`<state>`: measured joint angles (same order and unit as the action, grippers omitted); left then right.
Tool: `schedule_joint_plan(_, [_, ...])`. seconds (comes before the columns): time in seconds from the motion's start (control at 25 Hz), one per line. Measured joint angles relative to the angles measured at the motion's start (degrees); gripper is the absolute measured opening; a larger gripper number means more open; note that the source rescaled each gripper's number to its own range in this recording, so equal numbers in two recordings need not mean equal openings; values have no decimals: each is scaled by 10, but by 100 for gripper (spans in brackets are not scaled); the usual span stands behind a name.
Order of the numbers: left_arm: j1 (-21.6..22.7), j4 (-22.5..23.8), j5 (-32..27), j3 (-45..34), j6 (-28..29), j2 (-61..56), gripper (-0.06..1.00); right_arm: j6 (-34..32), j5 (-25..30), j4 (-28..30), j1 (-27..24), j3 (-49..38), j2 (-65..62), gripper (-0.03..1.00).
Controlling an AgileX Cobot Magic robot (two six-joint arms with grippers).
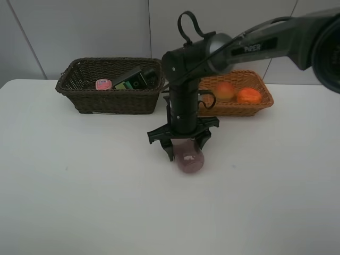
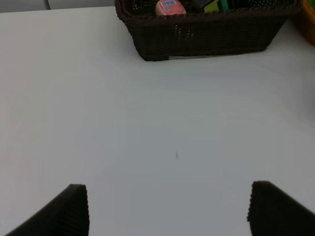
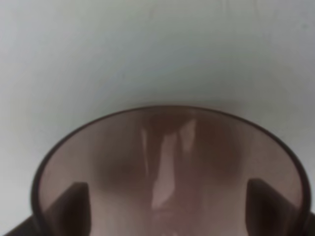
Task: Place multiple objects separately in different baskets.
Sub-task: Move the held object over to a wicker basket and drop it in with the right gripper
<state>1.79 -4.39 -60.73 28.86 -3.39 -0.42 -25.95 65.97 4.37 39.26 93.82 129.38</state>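
Holding the purple cup (image 1: 190,158) the right way is the big job now. The right claw (image 1: 183,144) points straight down over the cup, which sits on the white table (image 1: 79,202) in front of the dark basket (image 1: 109,101) and a bit toward the light basket (image 1: 255,105). In the right wrist view the cup (image 3: 172,172) fills the picture and the two dark fingers (image 3: 76,201) show through its see-through wall, so the claw looks pressed in close, pinching the cup; I cannot tell if the cup is off the table or not. The left claw (image 2: 167,209) is spread wide and holds nothing, hanging over bare table well in front of the dark basket. Inside the dark basket lie the pink bottle (image 1: 103,84) and the flat black bottle (image 1: 132,81). Beside the dark basket, the light basket holds the red-orange fruit (image 1: 225,90) and the orange (image 1: 248,95). I cannot see the green fruit; the arm may hide it. I think the cup belongs with the bottles, since the fruit sits in the other one. To do it well, the claw should keep a gentle, steady squeeze, because a thin cup can slip or bend. It should lift straight up until the cup is higher than the dark basket's rim, then go over the bare part inside, away from the bottles, and come down low before letting go so the cup does not tip or bounce out.
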Motion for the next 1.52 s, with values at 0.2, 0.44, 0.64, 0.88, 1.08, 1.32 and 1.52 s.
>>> schedule_joint_plan(0.2, [0,0,0,0,0,0,75,1,4,-1,0,0,-43,13])
schedule_joint_plan(0.44, [0,0,0,0,0,0,75,1,6,-1,0,0,-93,13])
schedule_joint_plan(0.64, [0,0,0,0,0,0,75,1,6,2,0,0,-108,13])
schedule_joint_plan(0.88, [0,0,0,0,0,0,75,16,6,2,0,6,-108,13])
schedule_joint_plan(1.08, [0,0,0,0,0,0,75,40,0,2,0,71,-108,13])
schedule_joint_plan(1.32, [0,0,0,0,0,0,75,62,-30,2,0,175,-90,13])
schedule_joint_plan(1.52, [0,0,0,0,0,0,75,85,-74,2,0,227,-70,13])
